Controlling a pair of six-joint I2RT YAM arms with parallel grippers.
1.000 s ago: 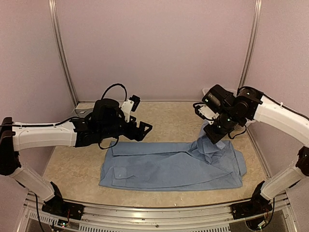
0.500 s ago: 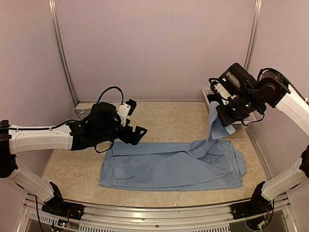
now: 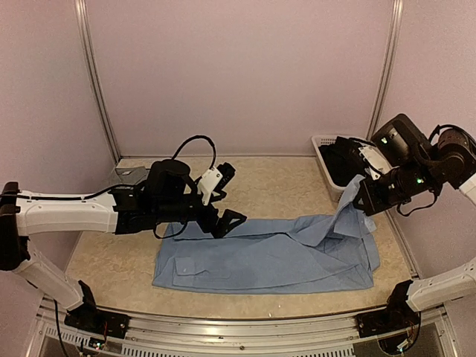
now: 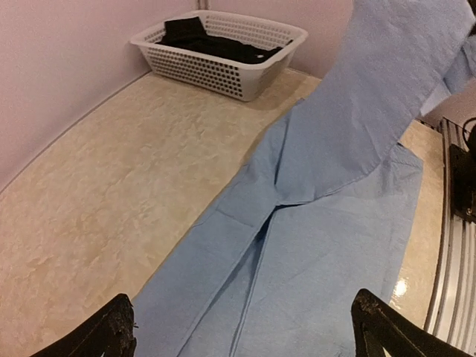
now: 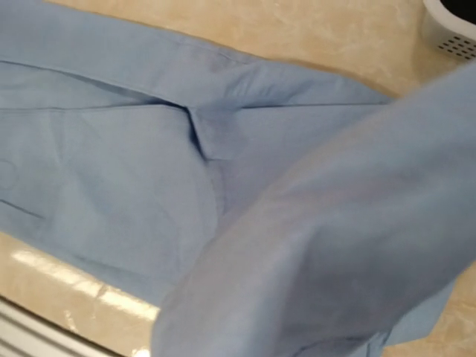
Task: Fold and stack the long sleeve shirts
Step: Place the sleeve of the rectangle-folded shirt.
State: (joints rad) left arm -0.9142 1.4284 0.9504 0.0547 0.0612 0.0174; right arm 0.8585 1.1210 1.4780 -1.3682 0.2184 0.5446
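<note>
One of the long sleeve shirts, a large light blue one, lies spread flat across the table. Its right sleeve is lifted off the table, and my right gripper is shut on it near the right wall. In the right wrist view the raised sleeve hides the fingers, with the shirt body below. My left gripper hangs open over the shirt's far edge, left of centre. The left wrist view has its two fingertips wide apart around the left gripper, above the shirt, nothing between them.
A white mesh basket holding dark cloth stands at the back right, just behind the lifted sleeve. A grey folded cloth lies at the back left, partly hidden by the left arm. Side walls stand close on both sides.
My right gripper has lifted the sleeve up off the shirt and carried it to the right. The left gripper has moved right, over the shirt's far edge.
</note>
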